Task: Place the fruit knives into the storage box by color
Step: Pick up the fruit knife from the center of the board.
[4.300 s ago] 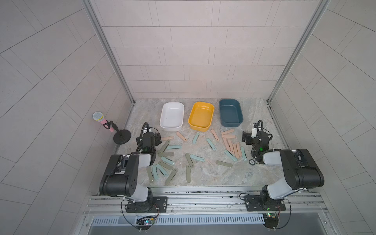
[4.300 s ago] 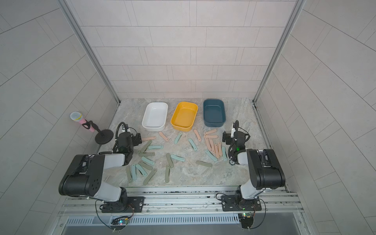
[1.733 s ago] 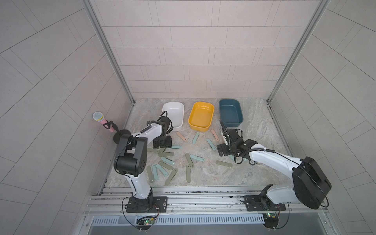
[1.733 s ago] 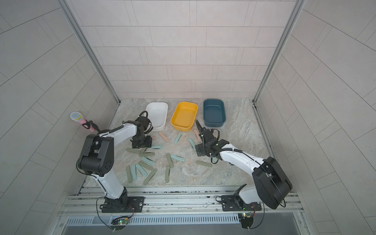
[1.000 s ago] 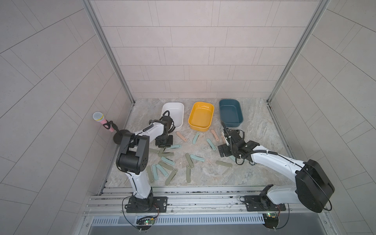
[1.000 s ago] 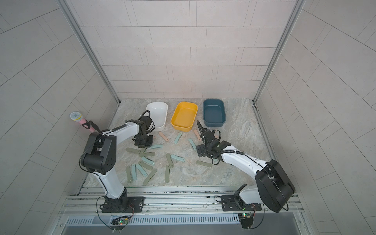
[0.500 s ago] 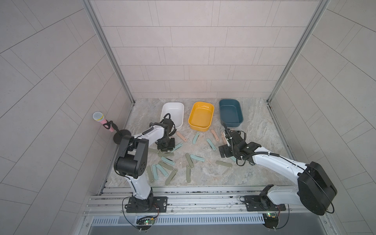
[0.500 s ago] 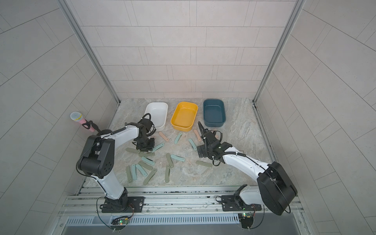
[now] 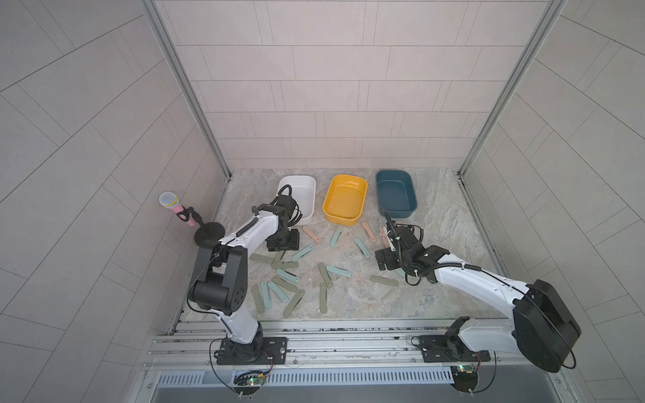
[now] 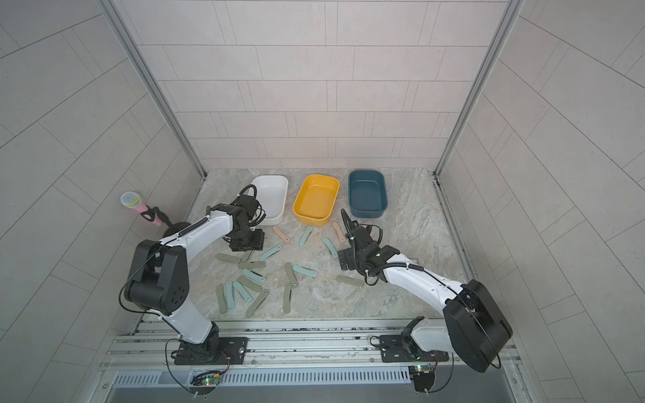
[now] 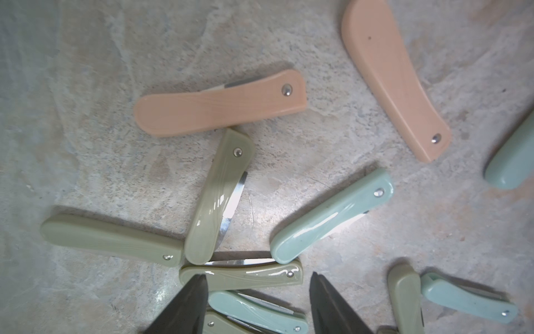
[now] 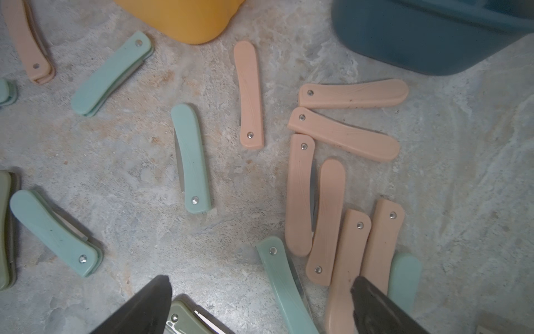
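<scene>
Open and empty: left end effector [image 11: 257, 292] above olive and teal fruit knives [image 9: 384, 280] loose on the bench [image 9: 436, 209], right end effector [image 12: 260, 284] above peach ones at 3 o'clock; 3 storage boxes [image 9: 340, 219] at 12 o'clock.

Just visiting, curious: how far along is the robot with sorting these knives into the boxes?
Nothing sorted yet: the white box, yellow box and blue box look empty. Nothing in hand: the left gripper hangs open over olive knives and teal knives, the right gripper open over peach knives. Left: every knife, on the table.
</scene>
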Robot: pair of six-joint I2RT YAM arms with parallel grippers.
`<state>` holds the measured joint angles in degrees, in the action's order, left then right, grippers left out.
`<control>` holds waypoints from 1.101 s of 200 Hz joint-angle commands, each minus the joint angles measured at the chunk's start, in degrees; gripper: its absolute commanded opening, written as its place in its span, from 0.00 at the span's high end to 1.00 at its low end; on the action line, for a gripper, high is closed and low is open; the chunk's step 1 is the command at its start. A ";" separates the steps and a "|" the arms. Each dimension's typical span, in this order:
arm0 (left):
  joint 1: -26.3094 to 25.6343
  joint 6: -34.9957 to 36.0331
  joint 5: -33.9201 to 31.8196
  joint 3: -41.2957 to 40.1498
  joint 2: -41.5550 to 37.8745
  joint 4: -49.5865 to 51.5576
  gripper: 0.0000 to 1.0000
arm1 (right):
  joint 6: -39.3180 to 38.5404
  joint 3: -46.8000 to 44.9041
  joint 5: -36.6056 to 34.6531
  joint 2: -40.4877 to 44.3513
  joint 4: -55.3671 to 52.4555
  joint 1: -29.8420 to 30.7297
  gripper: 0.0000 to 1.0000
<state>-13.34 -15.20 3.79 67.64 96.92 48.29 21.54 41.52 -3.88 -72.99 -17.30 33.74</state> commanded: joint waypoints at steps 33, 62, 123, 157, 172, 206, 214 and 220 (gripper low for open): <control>1.60 2.62 -1.83 2.87 4.85 2.42 0.27 | 0.37 -2.09 0.45 3.49 0.41 0.28 0.00; 1.70 2.81 -1.49 3.46 7.49 1.74 0.26 | 0.65 -1.76 0.36 3.70 -0.19 0.28 0.00; 3.74 2.45 -3.22 4.67 10.01 1.25 0.27 | 1.00 -3.90 0.15 5.42 0.66 0.28 0.00; 4.05 1.95 -4.25 5.41 11.02 1.34 0.28 | 1.05 -2.85 0.98 3.37 0.82 0.28 0.00; 4.08 1.84 -4.37 4.72 11.67 1.30 0.30 | 0.92 -2.67 1.14 2.96 0.95 0.29 0.00; 4.09 0.94 -2.46 3.01 12.10 1.47 0.43 | 0.70 -2.49 0.80 2.78 1.22 0.28 0.00; 3.95 0.71 -2.14 2.47 11.72 1.43 0.47 | 0.62 -2.49 0.86 2.68 1.29 0.28 0.00; 3.95 0.61 -1.90 1.93 11.34 1.41 0.49 | 0.62 -2.49 0.87 2.72 1.30 0.28 0.00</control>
<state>-9.28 -14.24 1.08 71.29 108.71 48.14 21.71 38.02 -2.72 -70.17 -16.47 33.76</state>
